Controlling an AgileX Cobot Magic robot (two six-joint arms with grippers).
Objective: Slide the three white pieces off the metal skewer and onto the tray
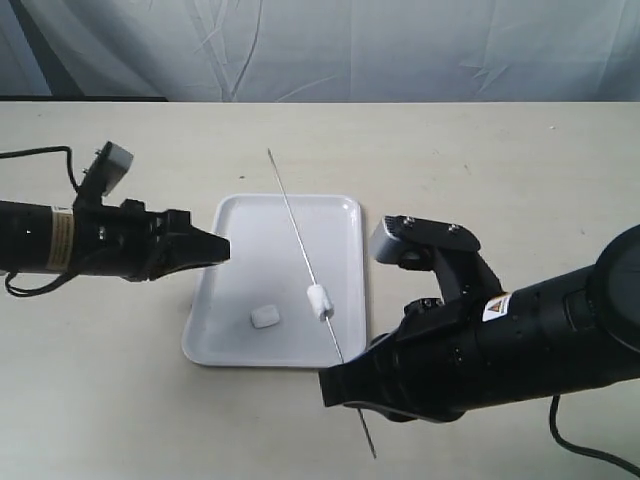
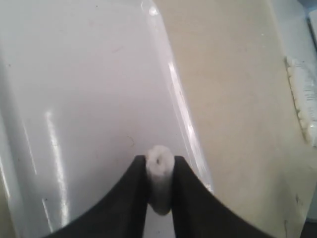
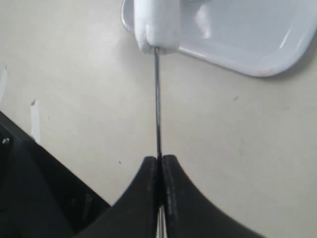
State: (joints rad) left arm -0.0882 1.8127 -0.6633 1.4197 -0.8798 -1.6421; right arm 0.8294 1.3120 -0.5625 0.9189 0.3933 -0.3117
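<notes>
The thin metal skewer (image 1: 296, 222) slants over the white tray (image 1: 240, 225), and my right gripper (image 1: 340, 385) is shut on its near end (image 3: 158, 119) just past the tray's front edge. One white piece (image 1: 317, 299) is still threaded on the skewer above the tray; the right wrist view shows that piece (image 3: 157, 25) close up. Another white piece (image 1: 266, 318) lies loose on the tray. The third white piece (image 2: 159, 173) is pinched in my left gripper (image 1: 222, 248), which hovers over the tray's left rim. The left wrist view shows the tray (image 2: 74, 99) below that piece.
The tray sits on a plain beige table (image 1: 480, 160) with a grey cloth backdrop behind. My right arm's bulky body (image 1: 500, 330) fills the lower right. The skewer's handle end (image 1: 367, 435) pokes out toward the table's front edge.
</notes>
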